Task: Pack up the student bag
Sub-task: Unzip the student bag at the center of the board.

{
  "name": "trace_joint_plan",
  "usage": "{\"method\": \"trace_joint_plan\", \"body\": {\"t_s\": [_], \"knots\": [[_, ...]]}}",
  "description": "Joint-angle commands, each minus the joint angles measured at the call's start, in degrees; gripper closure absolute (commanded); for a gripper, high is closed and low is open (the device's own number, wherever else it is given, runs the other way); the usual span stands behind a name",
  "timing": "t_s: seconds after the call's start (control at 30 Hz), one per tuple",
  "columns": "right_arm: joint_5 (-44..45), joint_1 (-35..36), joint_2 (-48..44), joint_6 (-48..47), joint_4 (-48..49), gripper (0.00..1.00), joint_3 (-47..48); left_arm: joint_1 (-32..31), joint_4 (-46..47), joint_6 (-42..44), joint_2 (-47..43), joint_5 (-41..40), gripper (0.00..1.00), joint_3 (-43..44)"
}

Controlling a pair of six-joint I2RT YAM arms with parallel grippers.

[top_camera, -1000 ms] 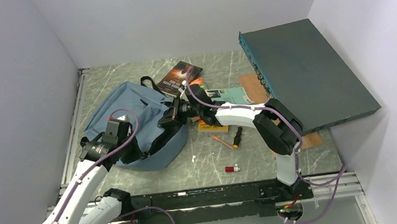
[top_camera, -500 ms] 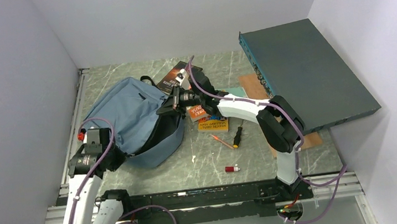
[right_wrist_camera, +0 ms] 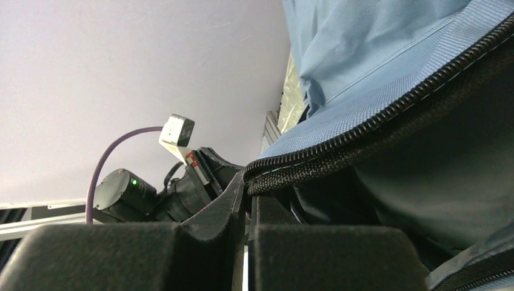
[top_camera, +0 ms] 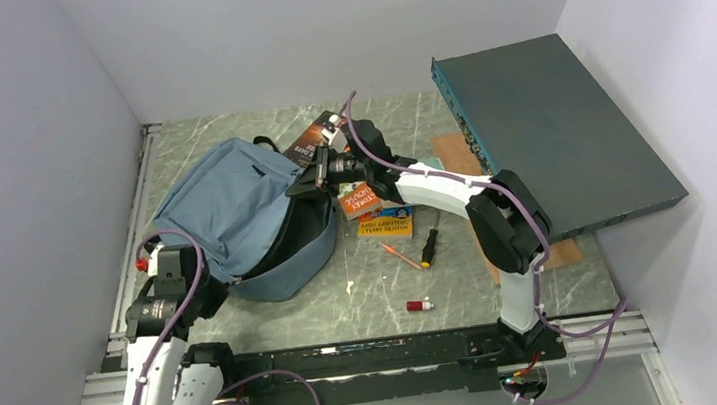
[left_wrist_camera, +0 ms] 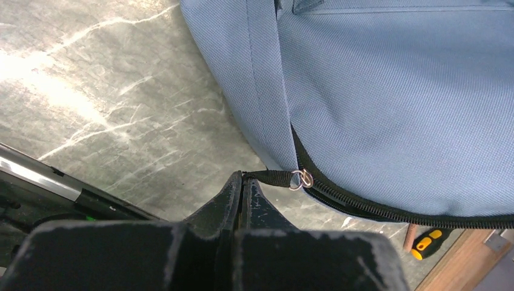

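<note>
Left fingers (left_wrist_camera: 225, 195) are pinched tight on the black zipper pull (left_wrist_camera: 274, 176) of the student bag (top_camera: 230, 204). Right fingers (right_wrist_camera: 229, 203) are clamped on its zippered rim. It lies left of centre on the grey marbled bench (top_camera: 364, 292), white walls around, with a dark teal box (top_camera: 558, 131) propped at the right and books (top_camera: 384, 225) and a screwdriver (top_camera: 429, 248) beside it. Since a second ago the left arm has drawn back toward the near-left edge, the right has moved farther back, and the bag's mouth gapes wider.

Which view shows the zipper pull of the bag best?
The left wrist view: the pull stretches from the shut left hand to its ring at the bag. The top view is too far to show it. The right wrist view shows only zipper teeth.
</note>
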Motion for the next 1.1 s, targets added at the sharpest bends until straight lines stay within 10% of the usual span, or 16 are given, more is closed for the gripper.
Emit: {"method": "trace_joint_plan", "body": {"t_s": [0.0, 0.5, 1.07], "knots": [[-0.6, 1.3, -2.1, 1.6, 8.4, 1.00, 0.5, 0.5, -1.0, 0.9, -0.1, -4.0, 1.00, 1.4], [-0.1, 2.7, -3.4, -0.5, 9.1, 1.00, -0.8, 6.8, 3.6, 3.4, 6.4, -8.7, 1.00, 1.6], [-1.3, 3.5, -3.2, -4.0, 5.5, 1.00, 2.1, 25.4, 13.6, 11.6, 15.0, 5.8, 1.00, -2.0]]}}
